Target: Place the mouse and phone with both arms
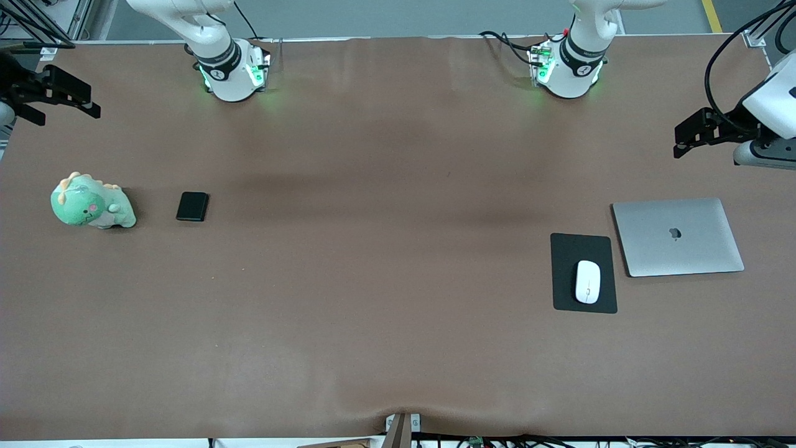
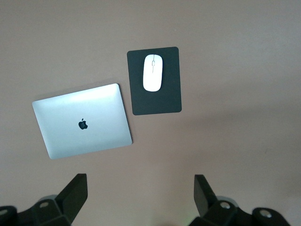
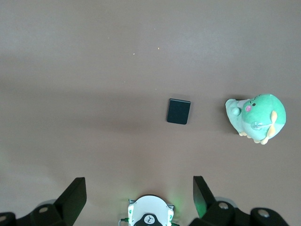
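The left tool (image 2: 138,200) is held high over the table (image 1: 385,280) at the left arm's end, with its two fingers spread wide and nothing between them. The right tool (image 3: 138,200) is held the same way over the right arm's end, also wide open and empty. Both arms seem to be waiting.

The mouse (image 1: 587,282) is lying well below and ahead of the left tool, on the black pad (image 1: 583,249), in the half of the pad nearer to the front camera. Just beside the pad a closed silver laptop (image 1: 678,236) is seen. The long axis of the mouse runs from the front camera toward the robot bases; which end is its front cannot be told surely.

The phone (image 1: 192,206) is lying flat on the table below the right tool, near a green plush toy (image 1: 90,203) but apart from it. Its long axis also runs roughly toward the bases, a little tilted.

The mouse is judged to be light, stiff and slippery, so it should be taken across its narrow width, at the middle of its sides. The phone is judged to be thin, rigid and glossy; its two long edges should be gripped, with the fingers brought down close to the table.
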Controlling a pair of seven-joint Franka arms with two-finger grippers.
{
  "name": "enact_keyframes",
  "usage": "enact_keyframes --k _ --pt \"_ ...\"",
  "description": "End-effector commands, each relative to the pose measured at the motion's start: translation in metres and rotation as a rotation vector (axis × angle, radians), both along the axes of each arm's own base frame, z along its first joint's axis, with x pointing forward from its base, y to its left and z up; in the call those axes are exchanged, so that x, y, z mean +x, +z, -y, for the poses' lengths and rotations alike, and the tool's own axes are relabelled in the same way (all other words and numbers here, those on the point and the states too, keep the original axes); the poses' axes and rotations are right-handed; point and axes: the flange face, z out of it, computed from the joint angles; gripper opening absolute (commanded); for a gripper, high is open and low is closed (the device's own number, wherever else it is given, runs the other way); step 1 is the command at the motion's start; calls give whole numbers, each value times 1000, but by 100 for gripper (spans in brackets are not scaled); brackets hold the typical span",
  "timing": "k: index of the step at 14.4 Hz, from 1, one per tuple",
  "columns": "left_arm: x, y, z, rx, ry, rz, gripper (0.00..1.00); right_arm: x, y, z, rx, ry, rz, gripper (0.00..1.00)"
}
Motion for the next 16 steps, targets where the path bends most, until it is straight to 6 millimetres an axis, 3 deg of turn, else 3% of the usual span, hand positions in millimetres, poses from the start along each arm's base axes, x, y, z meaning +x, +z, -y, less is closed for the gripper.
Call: enact_keyframes --k 1,13,16 --pt "-1 3 -3 15 -22 3 100 -3 3 3 4 -27 25 100" --pt "-1 4 -2 15 -22 4 100 -1 4 14 -2 -39 45 100" --pt "-1 4 0 15 -25 4 100 -1 3 27 -1 -60 44 100"
